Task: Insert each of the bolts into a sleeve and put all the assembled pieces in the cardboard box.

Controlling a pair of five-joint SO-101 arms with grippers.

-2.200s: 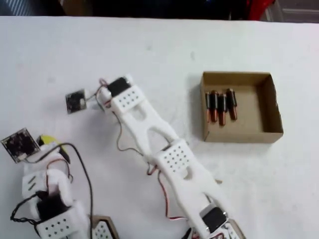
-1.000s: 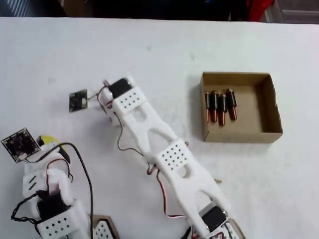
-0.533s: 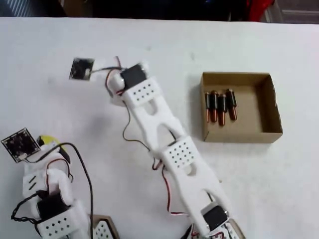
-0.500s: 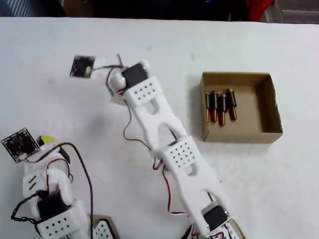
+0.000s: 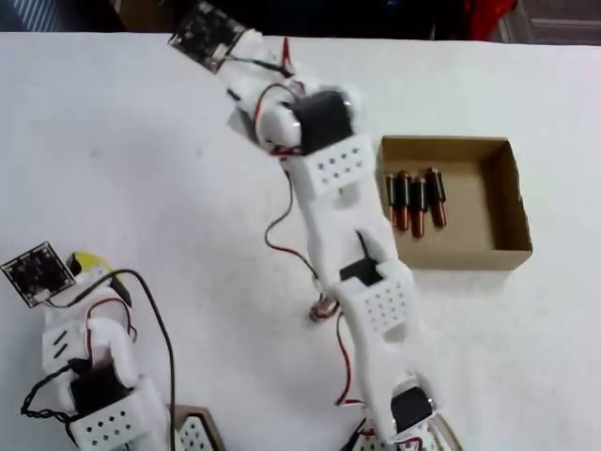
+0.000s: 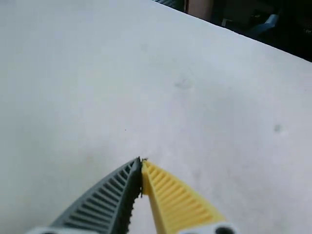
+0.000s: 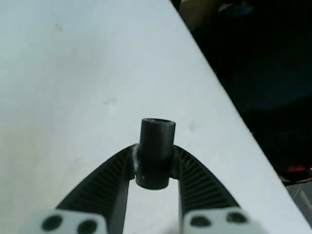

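The right gripper (image 7: pixel 155 163) pinches a dark sleeve (image 7: pixel 156 146) between its two black fingers, the sleeve's open end pointing away from the wrist. The right arm (image 5: pixel 329 178) runs just beside the cardboard box (image 5: pixel 484 211). A row of assembled pieces (image 5: pixel 416 200) lies inside the box, against the wall nearest that arm. The left gripper (image 6: pixel 141 168) has its grey and yellow fingers pressed together, holding nothing, over the table (image 6: pixel 146 73) — the left arm (image 5: pixel 89 376) sits well apart from the box, beyond the right arm.

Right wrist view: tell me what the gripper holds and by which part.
The right gripper pinches a black sleeve by its rear half, open end sticking out.
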